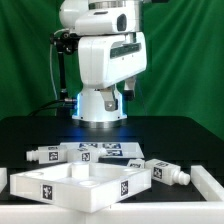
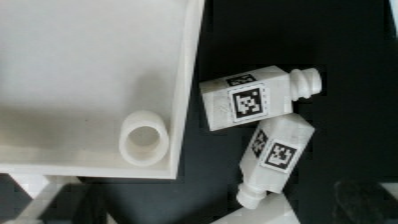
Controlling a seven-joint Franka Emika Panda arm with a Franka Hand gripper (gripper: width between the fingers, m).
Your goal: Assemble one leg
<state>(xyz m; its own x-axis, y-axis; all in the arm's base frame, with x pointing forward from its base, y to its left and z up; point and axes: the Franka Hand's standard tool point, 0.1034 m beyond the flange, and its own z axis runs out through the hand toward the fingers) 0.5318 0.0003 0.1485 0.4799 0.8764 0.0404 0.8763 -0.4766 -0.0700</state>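
In the wrist view two legs lie side by side on the black table: one leg (image 2: 258,95) next to the panel's edge, a second leg (image 2: 276,150) just beyond it. Both are chunky white pegs with square tags and round tips. The large flat white panel (image 2: 89,70) has a round socket (image 2: 143,138) near its corner. My gripper (image 2: 205,205) is open and empty, above the table beside the panel's corner, clear of both legs. In the exterior view legs lie behind the panel: one leg (image 1: 45,154), another (image 1: 165,171).
The white panel (image 1: 60,190) with raised rim lies at the table's front in the exterior view. More tagged white parts (image 1: 105,152) lie in a row behind it. White pieces sit at the front right (image 1: 210,181) and front left edge (image 1: 3,178).
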